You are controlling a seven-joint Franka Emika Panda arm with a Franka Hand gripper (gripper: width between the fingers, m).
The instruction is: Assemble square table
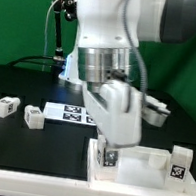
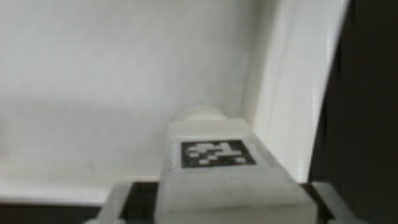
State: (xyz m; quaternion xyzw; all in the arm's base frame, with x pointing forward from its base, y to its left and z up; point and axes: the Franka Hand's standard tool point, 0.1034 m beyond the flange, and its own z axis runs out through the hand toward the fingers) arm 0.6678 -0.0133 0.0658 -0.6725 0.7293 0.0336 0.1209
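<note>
The black worktable (image 1: 17,153) carries every part. Toward the exterior view's left, near the table's back edge, two loose legs lie apart from each other: the first leg (image 1: 6,104) and, just nearer the front, the second leg (image 1: 34,117). Both are short white blocks with a black-and-white tag on one face. To their right the marker board (image 1: 72,113) lies flat, partly hidden behind the arm.

In the middle of the table the gripper (image 1: 108,154) points straight down over the left end of the tabletop slab (image 1: 143,165), which sits near the front edge. The slab is white plastic, lying with its recessed side up. The wrist view shows a smooth pale floor and a raised rim (image 2: 294,80) running along one side, with the dark table beyond it. The gripper pinches the held leg (image 2: 214,150), its fingers (image 2: 134,203) pressed against the leg's two sides. This leg stands upright inside the recess, close to the rim, its tag facing the wrist camera.

At the slab's right end a fourth leg (image 1: 181,164) stands upright, tag facing forward. Whether it rests on the slab or just beside it cannot be told.
</note>
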